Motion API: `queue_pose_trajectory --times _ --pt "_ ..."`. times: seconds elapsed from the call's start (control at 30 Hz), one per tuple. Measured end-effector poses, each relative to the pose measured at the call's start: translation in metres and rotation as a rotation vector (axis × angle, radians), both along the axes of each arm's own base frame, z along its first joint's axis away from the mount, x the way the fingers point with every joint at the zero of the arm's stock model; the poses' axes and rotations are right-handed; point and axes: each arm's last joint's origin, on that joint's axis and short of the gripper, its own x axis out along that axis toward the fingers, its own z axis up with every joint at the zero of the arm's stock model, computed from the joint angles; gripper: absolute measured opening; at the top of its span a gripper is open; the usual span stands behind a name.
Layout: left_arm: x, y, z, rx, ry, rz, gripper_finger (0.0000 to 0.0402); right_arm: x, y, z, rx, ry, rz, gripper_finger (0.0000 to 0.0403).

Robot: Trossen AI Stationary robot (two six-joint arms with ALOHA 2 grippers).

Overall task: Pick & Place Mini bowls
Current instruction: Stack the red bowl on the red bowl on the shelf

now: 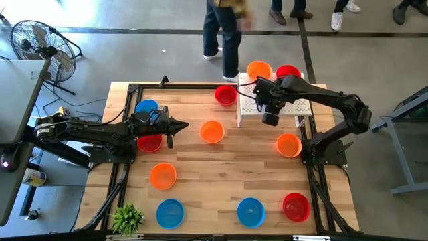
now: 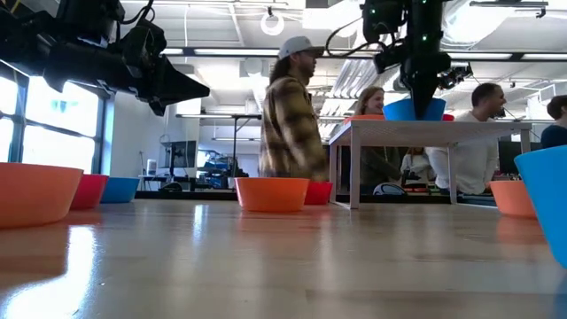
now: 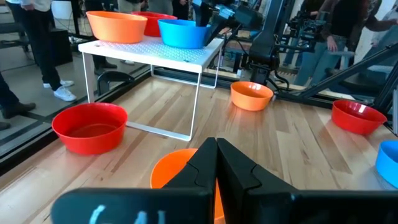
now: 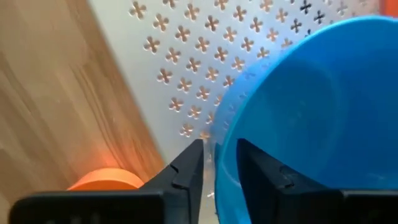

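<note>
While left fingers (image 3: 216, 163) pressed together, right fingers (image 4: 217, 163) open around glossy blue bowl (image 4: 311, 118) rim over perforated rack (image 4: 205, 56).

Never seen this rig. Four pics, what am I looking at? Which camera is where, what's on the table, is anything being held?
It is a robot with two dark arms at a wooden table, each ending in a two-finger hand. One picture looks straight down from above, one looks level across the table top, and two come from cameras on the arms' wrists.

Small red, orange and blue mini bowls lie scattered on the table. A white perforated stand sits at the far edge with an orange bowl and a red bowl on it.

The right hand is over that stand, opening its fingers around the rim of a blue bowl. The left hand is shut and empty, hovering near an orange bowl mid-table.

People stand beyond the table.
</note>
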Motion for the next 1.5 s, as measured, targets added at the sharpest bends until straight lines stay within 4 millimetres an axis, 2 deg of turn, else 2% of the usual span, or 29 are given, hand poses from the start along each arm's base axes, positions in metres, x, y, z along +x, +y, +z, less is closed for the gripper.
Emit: queue_pose_trajectory --times 0.27,0.37,0.43,0.67,0.73,0.9,1.2,1.37,1.5 --pt "0.000 0.000 0.000 0.000 0.000 0.000 0.0001 -0.020 0.017 0.028 -0.034 -0.146 -0.041 0.0107" --pt "0.000 0.000 0.000 0.000 0.000 0.000 0.0001 -0.027 0.027 0.038 -0.015 -0.277 -0.027 0.0100" --pt "0.000 0.000 0.000 0.000 0.000 0.000 0.0001 -0.030 0.033 0.037 -0.015 -0.384 0.004 0.0086" --pt "0.000 0.000 0.000 0.000 0.001 0.000 0.0001 -0.037 0.060 0.006 0.003 -0.713 0.132 0.0012" --pt "0.000 0.000 0.000 0.000 0.000 0.000 0.0001 -0.037 0.067 -0.002 -0.009 -0.796 0.169 0.0004" --pt "0.000 0.000 0.000 0.000 0.002 0.000 0.0001 -0.036 0.083 -0.018 -0.043 -0.978 0.254 0.0010" --pt "0.000 0.000 -0.001 0.006 0.013 0.002 0.0001 -0.033 0.102 -0.062 -0.087 -1.235 0.389 0.0006" --pt "0.000 0.000 -0.004 -0.002 0.070 0.002 0.0001 -0.037 0.104 -0.079 -0.101 -1.281 0.401 0.0006" --pt "0.003 0.001 0.001 -0.018 0.174 0.000 0.0001 -0.038 0.104 -0.081 -0.111 -1.286 0.409 0.0002"
